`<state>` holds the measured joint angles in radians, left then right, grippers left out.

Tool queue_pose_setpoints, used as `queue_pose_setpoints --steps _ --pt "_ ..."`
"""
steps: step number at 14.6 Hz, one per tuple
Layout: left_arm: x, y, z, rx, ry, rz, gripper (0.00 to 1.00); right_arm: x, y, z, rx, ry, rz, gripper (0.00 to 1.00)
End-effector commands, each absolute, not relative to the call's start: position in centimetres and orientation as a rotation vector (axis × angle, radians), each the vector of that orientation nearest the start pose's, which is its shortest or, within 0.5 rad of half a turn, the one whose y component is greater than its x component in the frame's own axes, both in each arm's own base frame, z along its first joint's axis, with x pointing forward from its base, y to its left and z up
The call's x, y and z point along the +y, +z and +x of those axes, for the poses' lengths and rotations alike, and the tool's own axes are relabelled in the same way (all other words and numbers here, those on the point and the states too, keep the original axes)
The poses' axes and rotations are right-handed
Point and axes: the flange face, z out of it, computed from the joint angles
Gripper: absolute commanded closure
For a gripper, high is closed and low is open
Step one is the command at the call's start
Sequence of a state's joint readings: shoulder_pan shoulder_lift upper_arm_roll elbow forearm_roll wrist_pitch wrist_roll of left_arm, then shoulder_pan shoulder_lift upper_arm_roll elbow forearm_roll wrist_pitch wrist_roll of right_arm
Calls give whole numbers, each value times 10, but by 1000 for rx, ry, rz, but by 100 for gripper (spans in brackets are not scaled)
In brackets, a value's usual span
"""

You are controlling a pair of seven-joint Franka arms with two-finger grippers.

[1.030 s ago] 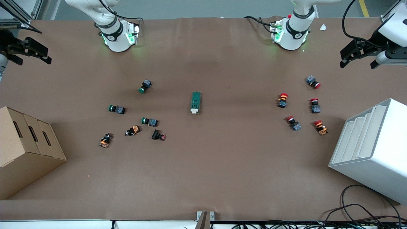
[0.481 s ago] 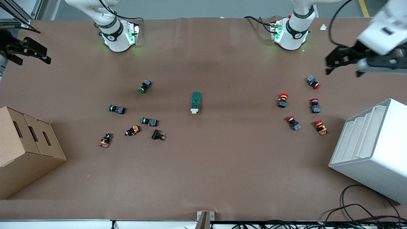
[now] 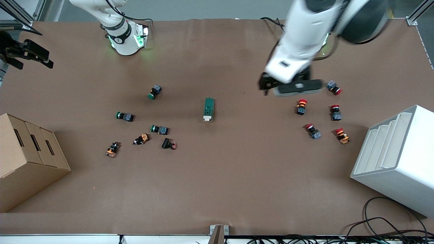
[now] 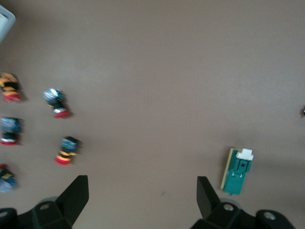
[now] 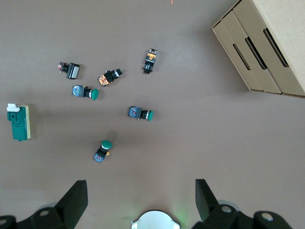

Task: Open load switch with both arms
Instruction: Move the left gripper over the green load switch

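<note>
The load switch (image 3: 209, 109), a dark-green block, lies flat at the middle of the table with its white lever end nearer the front camera. It also shows in the left wrist view (image 4: 238, 171) and the right wrist view (image 5: 19, 122). My left gripper (image 3: 268, 86) hangs open in the air over bare table between the load switch and the red push-buttons. Nothing is between the fingers of the left gripper (image 4: 141, 195). My right gripper (image 3: 34, 62) is raised and open over the table edge at the right arm's end. The right gripper (image 5: 141, 195) is empty too.
Green and orange push-buttons (image 3: 159, 129) lie scattered toward the right arm's end, red ones (image 3: 301, 105) toward the left arm's end. A cardboard box (image 3: 30, 159) and a white slotted rack (image 3: 396, 159) stand at the two ends. Cables (image 3: 390, 227) lie near the front corner.
The left arm has swung in fast from its end of the table toward the middle, and its gripper now hangs past the red push-buttons. The right arm has barely moved.
</note>
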<state>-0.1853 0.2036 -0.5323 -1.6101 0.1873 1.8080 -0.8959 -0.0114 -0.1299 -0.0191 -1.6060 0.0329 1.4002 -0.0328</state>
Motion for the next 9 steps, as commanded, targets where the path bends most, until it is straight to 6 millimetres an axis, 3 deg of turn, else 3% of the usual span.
queue_pose_setpoints --steps 1,3,5,6,8,9 --pt "-448 466 471 -336 -197 -3032 0 -15 649 507 -1 153 -3089 0" --pt "-498 422 438 -416 -261 -2998 0 -20 622 523 10 228 -3080 0" --pt "-536 388 408 -514 -341 -2981 0 -30 611 531 33 246 -3086 0" --pt "-549 369 397 -516 -381 -2965 0 -32 597 540 36 273 -3092 0" --pt "-574 327 371 -498 -488 -2940 0 -41 592 544 64 284 -3088 0" --pt "-583 309 359 -485 -555 -2921 0 -36 589 545 69 292 -3089 0"
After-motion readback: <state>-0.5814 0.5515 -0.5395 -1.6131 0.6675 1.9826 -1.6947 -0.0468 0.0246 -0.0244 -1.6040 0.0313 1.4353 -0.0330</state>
